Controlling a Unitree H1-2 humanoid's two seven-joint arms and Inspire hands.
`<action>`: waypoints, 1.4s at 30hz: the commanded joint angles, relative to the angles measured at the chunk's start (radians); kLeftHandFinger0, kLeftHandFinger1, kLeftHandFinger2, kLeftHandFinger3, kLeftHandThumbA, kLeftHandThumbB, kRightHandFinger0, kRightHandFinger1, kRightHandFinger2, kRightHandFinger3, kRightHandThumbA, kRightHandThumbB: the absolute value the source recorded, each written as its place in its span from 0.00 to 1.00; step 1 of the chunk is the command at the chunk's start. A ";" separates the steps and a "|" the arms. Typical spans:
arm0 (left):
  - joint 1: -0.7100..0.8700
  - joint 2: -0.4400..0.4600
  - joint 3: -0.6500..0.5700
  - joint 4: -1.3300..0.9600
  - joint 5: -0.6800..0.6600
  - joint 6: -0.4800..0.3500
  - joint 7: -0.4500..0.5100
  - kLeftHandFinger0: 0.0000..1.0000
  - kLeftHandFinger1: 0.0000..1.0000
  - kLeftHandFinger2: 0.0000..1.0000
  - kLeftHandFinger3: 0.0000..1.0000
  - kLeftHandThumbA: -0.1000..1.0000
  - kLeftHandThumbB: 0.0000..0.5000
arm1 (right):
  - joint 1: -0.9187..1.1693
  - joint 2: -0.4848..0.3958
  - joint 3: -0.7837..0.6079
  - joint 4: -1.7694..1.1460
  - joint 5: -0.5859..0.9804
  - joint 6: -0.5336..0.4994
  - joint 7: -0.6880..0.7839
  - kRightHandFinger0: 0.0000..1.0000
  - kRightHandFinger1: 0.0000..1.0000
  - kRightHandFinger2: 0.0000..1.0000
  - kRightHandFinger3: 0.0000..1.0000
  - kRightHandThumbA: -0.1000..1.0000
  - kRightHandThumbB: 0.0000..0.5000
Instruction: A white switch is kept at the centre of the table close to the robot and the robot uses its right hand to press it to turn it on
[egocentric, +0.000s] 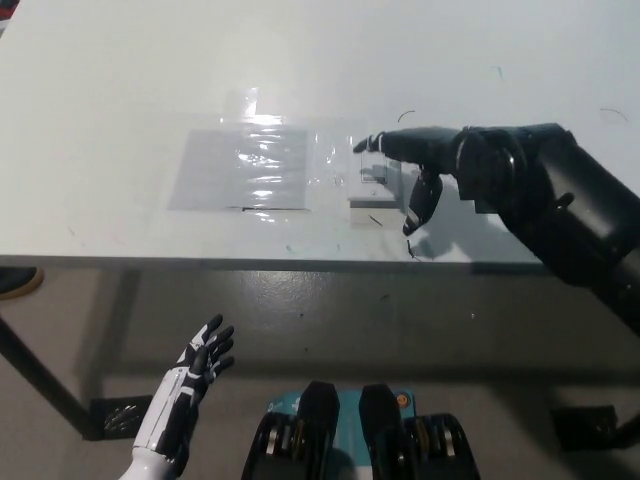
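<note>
A sheet of clear plastic film (243, 168) lay taped flat on the white surface (120, 80), just left of the white switch (372, 184). The switch sat near the surface's near edge, at centre. It was a rectangular plate, long axis running near to far. The black right hand (420, 170) covered its far part, fingers (372, 145) spread, gripping nothing. The white left hand (190, 395) rested below the surface at lower left, fingers apart.

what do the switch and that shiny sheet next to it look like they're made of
The switch looks like white moulded plastic, smooth and matte, partly covered by the right hand. The sheet seems a clear plastic film, glossy, since crinkled glare streaks cross it; it could be laminate.
</note>
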 joint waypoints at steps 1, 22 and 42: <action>-0.011 0.009 0.000 -0.025 -0.003 -0.036 -0.014 1.00 1.00 1.00 1.00 0.96 0.00 | -0.040 0.018 0.011 0.016 -0.052 -0.005 0.032 1.00 1.00 1.00 1.00 1.00 0.68; -0.014 0.012 0.000 -0.033 -0.008 -0.030 -0.017 1.00 1.00 1.00 1.00 0.96 0.00 | -0.026 0.064 0.037 0.132 -0.121 -0.072 0.057 1.00 1.00 1.00 1.00 1.00 0.67; -0.026 0.015 0.009 -0.035 -0.023 -0.012 -0.016 1.00 1.00 1.00 1.00 0.91 0.00 | 0.038 -0.241 -0.578 -0.677 0.274 0.105 0.193 1.00 1.00 1.00 1.00 1.00 0.49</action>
